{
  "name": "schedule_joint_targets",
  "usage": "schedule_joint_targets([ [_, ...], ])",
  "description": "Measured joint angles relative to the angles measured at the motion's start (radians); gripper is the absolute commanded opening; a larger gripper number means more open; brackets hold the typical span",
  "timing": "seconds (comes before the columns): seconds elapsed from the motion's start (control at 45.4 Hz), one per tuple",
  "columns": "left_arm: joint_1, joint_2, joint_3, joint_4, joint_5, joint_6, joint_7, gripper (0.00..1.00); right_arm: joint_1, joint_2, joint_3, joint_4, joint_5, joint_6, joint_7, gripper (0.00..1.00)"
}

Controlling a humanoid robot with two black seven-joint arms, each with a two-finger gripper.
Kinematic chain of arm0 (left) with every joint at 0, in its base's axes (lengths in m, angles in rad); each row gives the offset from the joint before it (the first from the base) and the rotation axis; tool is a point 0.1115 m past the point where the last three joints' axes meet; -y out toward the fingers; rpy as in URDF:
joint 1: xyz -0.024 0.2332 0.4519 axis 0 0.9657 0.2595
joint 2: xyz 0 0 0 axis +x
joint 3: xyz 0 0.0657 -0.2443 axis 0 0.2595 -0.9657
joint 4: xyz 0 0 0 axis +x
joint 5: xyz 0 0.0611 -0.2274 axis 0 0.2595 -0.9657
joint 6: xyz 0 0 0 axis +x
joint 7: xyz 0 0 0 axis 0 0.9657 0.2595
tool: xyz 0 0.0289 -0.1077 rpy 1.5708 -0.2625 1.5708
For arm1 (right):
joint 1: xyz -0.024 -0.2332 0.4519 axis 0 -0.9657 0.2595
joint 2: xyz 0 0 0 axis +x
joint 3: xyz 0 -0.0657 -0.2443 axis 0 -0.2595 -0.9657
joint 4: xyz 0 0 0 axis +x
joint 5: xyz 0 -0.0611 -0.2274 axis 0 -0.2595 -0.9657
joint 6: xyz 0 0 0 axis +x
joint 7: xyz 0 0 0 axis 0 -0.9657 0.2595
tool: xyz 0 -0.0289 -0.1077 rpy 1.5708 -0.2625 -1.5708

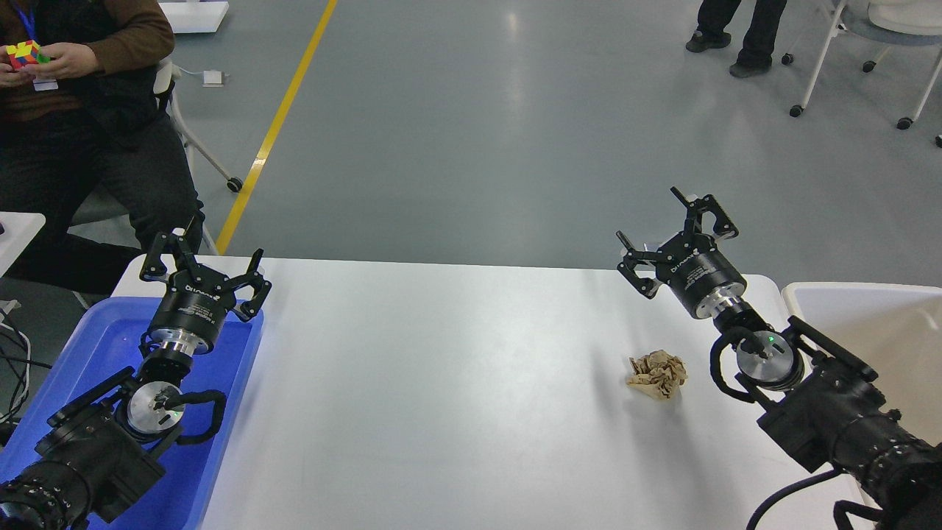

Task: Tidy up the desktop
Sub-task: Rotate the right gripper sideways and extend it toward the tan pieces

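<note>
Desktop (441, 383) fills the lower centre of the frame, white and glossy, with a crumpled brown paper wad (657, 375) lying on it right of centre. Right gripper (673, 232) hangs above the far right edge — fingers spread wide, holding nothing, well apart from the wad. Left gripper (204, 266) sits at the left over the blue tray (221, 442) — fingers also splayed and empty. A beige-white bin (868, 324) stands at the right edge.

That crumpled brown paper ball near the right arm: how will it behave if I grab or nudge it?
The paper ball looks loosely wadded, so it probably squashes under the fingers rather than resisting. It seems very light and may skid on the glossy desktop if pushed. Its lumpy shape likely stops it rolling far.
</note>
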Motion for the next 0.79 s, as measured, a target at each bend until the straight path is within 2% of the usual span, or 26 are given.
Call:
schedule_joint_targets([
  [0.441, 0.0, 0.0, 0.0, 0.0, 0.0, 0.0, 0.0, 1.0, 0.003, -0.331, -0.065, 0.394, -0.21, 0.001, -0.004, 1.0],
  [0.794, -0.001, 0.0, 0.0, 0.0, 0.0, 0.0, 0.0, 1.0, 0.02, -0.41, -0.133, 0.566, -0.664, -0.016, -0.002, 1.0],
])
